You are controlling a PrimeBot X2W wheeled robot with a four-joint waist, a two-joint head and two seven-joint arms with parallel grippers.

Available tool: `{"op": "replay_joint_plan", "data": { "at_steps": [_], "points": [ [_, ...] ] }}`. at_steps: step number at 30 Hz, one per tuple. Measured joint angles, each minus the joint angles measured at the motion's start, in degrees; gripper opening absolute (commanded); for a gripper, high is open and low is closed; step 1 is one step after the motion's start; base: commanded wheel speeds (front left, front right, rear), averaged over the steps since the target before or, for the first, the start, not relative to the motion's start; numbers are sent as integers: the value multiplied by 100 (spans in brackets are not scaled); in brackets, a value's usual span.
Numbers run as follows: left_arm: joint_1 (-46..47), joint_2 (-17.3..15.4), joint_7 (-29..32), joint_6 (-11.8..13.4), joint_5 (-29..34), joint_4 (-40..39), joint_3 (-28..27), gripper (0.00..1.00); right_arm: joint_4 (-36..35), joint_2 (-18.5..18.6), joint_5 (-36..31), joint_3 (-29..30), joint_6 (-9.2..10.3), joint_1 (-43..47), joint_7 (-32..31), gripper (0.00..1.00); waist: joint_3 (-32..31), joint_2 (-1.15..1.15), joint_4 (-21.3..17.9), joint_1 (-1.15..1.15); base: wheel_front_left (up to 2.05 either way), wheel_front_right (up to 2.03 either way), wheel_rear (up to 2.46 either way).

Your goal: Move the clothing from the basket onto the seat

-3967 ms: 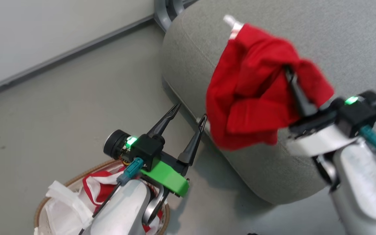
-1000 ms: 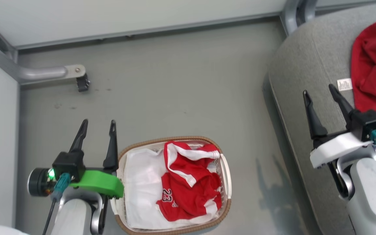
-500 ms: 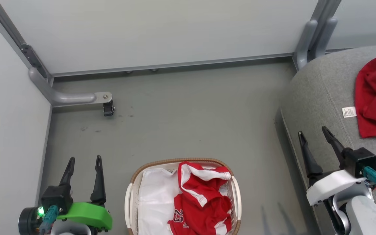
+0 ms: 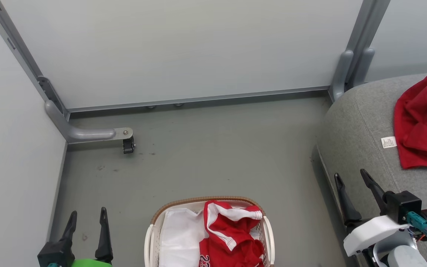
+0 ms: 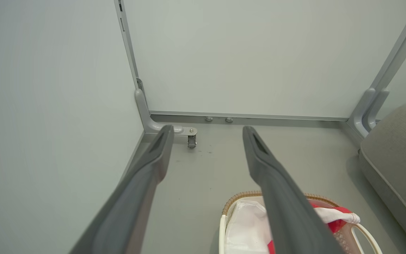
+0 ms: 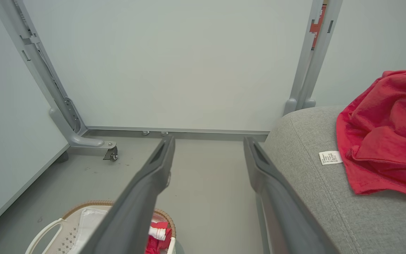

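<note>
At the bottom of the head view, near 6 o'clock, the basket (image 4: 198, 200) is seen on the grey floor (image 4: 213, 148). A red jersey (image 4: 232, 231) with white bands is piled inside it on the right side. A white liner sheet (image 4: 180, 237) is spread on the left side.

The left gripper (image 4: 88, 211) is found at 7 o'clock, just left of the basket and apart from it. Its two dark fingers are spread wide, and nothing is held between them. The jersey lies toward 3 o'clock from this gripper.

The right gripper (image 4: 350, 173) is seen at 4 o'clock, by the left edge of the seat (image 4: 358, 122). Its fingers are spread wide too, and nothing is held.

A plain red garment (image 4: 421, 122) is laid on the seat at 2 o'clock. It is up and to the right of this gripper and is not touched by it. A small white tag (image 4: 388, 142) is seen on the seat, just beside the garment.
</note>
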State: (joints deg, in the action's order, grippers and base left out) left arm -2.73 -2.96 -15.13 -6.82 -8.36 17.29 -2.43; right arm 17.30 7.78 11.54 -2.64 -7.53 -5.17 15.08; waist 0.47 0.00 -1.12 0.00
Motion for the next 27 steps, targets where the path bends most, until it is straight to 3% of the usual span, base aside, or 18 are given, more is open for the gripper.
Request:
{"op": "replay_joint_plan", "data": {
  "at_steps": [12, 27],
  "points": [
    [64, 9, 0, -49, -193, 186, 438, 100, -136, 13, 11, -66, 0, -88, 0, 100, 229, 0, -62, 0, 0, 0, 0],
    [1387, 15, 0, -60, -761, 1173, 1370, 100, -612, -79, 0, -281, 0, -1213, 0, 100, 1483, 0, -527, 0, 0, 0, 0]
  ]
}}
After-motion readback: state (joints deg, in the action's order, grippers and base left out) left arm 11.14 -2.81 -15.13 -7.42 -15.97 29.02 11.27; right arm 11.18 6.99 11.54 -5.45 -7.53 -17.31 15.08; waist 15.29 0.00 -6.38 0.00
